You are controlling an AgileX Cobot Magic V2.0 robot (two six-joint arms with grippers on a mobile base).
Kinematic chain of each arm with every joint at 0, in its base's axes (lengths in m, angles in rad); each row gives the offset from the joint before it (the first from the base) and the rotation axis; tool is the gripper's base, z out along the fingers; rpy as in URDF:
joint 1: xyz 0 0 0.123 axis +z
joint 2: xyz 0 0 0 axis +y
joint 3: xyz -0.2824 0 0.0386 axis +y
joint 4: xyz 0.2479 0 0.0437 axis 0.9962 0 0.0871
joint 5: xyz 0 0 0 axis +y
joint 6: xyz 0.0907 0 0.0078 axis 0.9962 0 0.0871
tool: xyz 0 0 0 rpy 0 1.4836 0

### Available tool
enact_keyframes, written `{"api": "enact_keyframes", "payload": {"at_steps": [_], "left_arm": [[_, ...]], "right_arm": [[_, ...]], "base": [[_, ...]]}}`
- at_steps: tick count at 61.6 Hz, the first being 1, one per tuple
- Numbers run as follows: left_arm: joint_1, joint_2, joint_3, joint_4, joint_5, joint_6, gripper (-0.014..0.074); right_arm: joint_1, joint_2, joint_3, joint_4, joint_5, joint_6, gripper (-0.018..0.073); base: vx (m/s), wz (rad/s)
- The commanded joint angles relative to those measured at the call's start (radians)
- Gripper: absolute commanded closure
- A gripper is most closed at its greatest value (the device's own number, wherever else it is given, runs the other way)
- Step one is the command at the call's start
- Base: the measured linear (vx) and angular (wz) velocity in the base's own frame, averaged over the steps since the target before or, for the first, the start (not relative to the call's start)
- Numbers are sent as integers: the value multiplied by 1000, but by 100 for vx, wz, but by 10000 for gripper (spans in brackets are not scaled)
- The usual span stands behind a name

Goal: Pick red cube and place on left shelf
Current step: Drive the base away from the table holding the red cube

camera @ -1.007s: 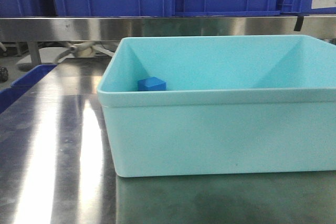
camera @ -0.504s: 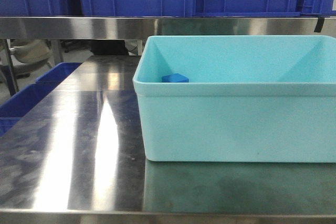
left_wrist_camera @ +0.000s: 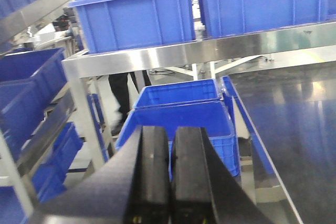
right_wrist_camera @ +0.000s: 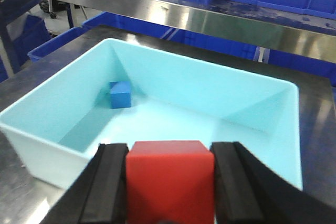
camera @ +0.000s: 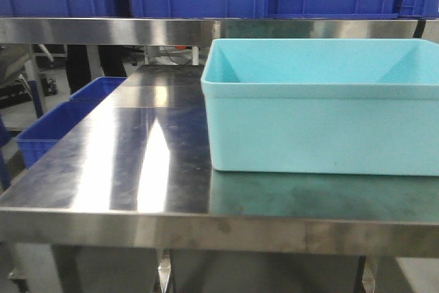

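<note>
— What has changed in the front view since a second ago?

— The teal bin sat large in the middle; now it lies further right and higher in the frame. The front edge of the steel table has come into sight, with open space beneath it. More of the blue crates beside the table at the left shows too.

— And the small blue cube?

— It peeked over the bin's near rim before. From the front, that wall now hides it. The right wrist camera shows the blue cube lying on the bin's floor near the far left corner.

— Where's the red cube?

— The red cube is clamped in the right gripper, a black finger pressed flat on each side. It hangs above the bin's near part, well apart from the blue one.

— The left gripper?

— The left gripper has its fingers pressed together with nothing between them. It points off the table's left side toward a blue crate lower down.

— Any writing?

— A white label showed on a crate at top right a second ago, too blurred to read. It is out of frame now.
</note>
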Motion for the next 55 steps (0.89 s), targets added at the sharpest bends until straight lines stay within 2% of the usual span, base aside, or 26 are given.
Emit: {"api": "enact_keyframes", "payload": {"at_steps": [1, 55], "left_arm": [[-7, 0, 22, -5, -90, 1, 491], [-7, 0, 22, -5, -90, 1, 491]], "right_arm": [[-5, -5, -26, -10, -80, -12, 502], [-5, -5, -26, -10, -80, -12, 502]], "base": [[-12, 20], [-21, 20]]}}
